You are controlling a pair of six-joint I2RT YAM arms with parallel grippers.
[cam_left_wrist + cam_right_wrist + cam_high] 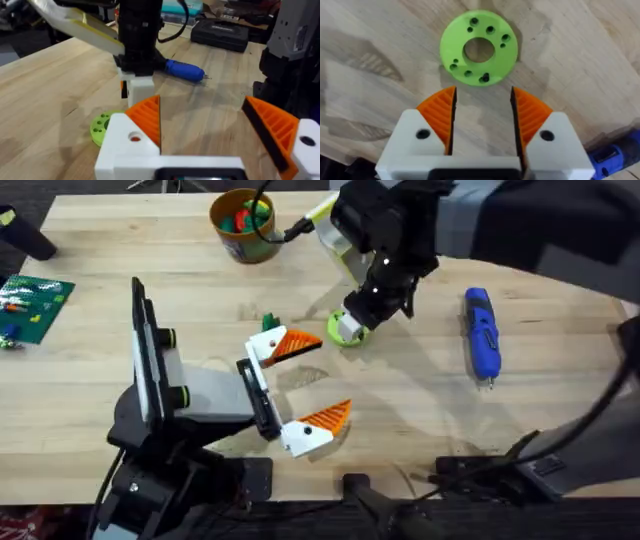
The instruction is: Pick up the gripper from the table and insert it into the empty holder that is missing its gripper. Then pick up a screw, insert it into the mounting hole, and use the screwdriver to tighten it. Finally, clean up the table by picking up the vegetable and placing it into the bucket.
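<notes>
A light wooden table seen from above. Near the middle of the frame, slightly right and above centre, the right gripper points down at a lime-green flat disc with a central hole and several small holes around it, lying flat on the wood. In the right wrist view the disc lies just beyond the tips of the white fingers with orange ribbed pads; the fingers stand apart with bare wood between them, holding nothing and not touching the disc. The left gripper is raised near the centre of the overhead frame, its two orange-padded fingers spread wide and empty, near the disc but apart from it. The screwdriver, blue and pen-shaped, lies flat at the right of the frame, well apart from the disc, its thin metal bit pointing toward the bottom edge. The bucket, yellow-orange, stands at the top centre with red and green items inside. A green board rests at the far left edge.
</notes>
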